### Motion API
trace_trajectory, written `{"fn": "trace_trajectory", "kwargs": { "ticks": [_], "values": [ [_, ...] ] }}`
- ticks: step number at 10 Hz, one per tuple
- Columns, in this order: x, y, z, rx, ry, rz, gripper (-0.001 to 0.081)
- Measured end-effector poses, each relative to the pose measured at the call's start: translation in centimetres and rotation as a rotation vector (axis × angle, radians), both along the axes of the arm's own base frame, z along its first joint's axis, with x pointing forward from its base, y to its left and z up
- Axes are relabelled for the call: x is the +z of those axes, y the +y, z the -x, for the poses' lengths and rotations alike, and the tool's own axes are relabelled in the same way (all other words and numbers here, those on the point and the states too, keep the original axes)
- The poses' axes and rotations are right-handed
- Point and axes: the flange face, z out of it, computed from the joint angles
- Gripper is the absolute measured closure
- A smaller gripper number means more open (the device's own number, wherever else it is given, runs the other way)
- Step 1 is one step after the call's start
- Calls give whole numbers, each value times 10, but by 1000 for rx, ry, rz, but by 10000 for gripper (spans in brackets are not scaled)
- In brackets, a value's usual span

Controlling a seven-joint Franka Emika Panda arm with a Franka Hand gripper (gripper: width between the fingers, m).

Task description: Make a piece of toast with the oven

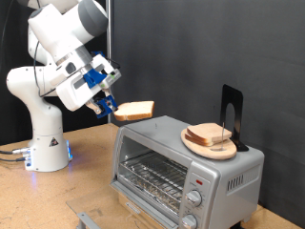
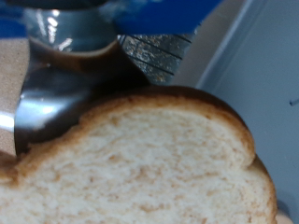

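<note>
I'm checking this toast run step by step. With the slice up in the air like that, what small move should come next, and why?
Probably lower the piece of toast toward the front of the oven. The gripper holds the slice by one edge, in the air above the oven's top corner at the exterior view's left, while the wire rack sits lower inside the oven. The door is open.

A pale slice of toast (image 2: 149, 163) with tan crust fills the frame, oven (image 2: 51, 79) metal behind
</note>
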Motion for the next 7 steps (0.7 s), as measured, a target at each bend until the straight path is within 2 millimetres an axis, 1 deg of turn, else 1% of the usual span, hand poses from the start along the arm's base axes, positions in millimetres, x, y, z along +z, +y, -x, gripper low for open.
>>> {"fn": "trace_trajectory", "kwargs": {
  "ticks": [3,7],
  "values": [
    [-30,-22,7,-4,26,52,337],
    [-80,-47,1,44,91,76,337]
  ]
}}
